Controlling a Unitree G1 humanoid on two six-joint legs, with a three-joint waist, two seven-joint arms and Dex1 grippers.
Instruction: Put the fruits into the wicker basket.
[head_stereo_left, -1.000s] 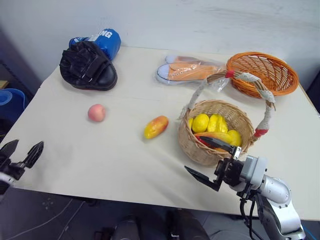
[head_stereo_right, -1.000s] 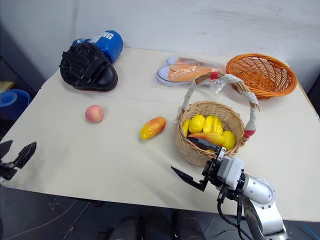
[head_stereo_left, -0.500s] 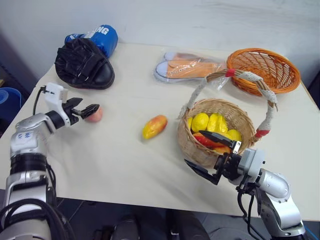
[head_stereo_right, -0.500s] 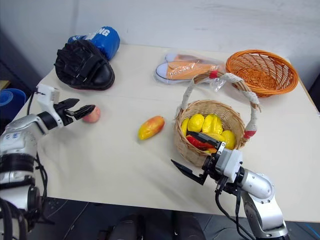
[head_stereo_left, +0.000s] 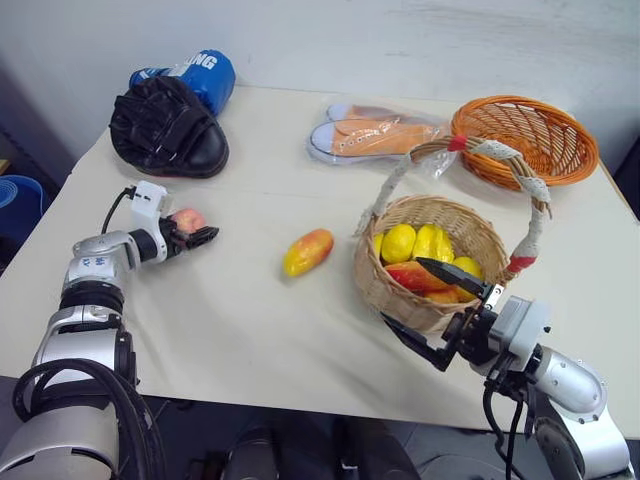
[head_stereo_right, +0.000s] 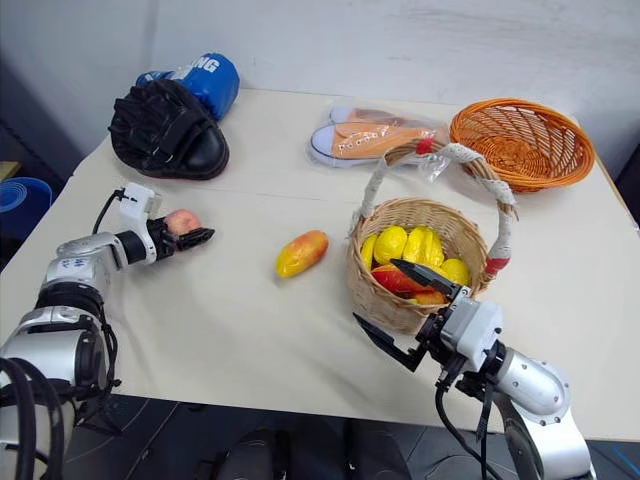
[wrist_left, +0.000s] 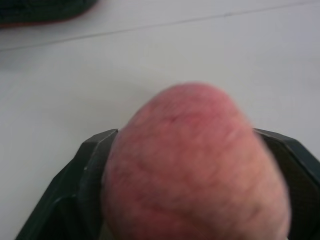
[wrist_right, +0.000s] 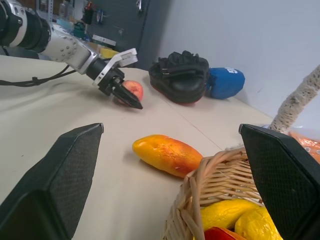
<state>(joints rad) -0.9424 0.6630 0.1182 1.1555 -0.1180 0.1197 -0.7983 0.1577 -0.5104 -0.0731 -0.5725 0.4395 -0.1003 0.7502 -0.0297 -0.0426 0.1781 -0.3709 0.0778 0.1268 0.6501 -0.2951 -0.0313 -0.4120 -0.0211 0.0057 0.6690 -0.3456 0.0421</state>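
Jaws of the left gripper (head_stereo_left: 196, 237) flank the peach (head_stereo_left: 187, 220) on both sides.

Tan woven wicker basket (head_stereo_left: 432, 262), cloth-wrapped handle; matt fuzzy peach (wrist_left: 195, 165); smooth matt table (head_stereo_left: 250, 320).

1. A table (head_stereo_left: 250, 330) with a plain cream top carries everything.
2. At its far left corner lie a black boxing pad (head_stereo_left: 168, 128) and a blue boxing glove (head_stereo_left: 205, 75), touching.
3. A peach (head_stereo_left: 187, 220) sits near the left edge.
4. A mango (head_stereo_left: 308, 251) lies mid-table, just left of the wicker basket (head_stereo_left: 425, 290).
5. Bagged orange sneakers (head_stereo_left: 375, 136) and an orange wicker bowl (head_stereo_left: 522, 141) sit along the far side.
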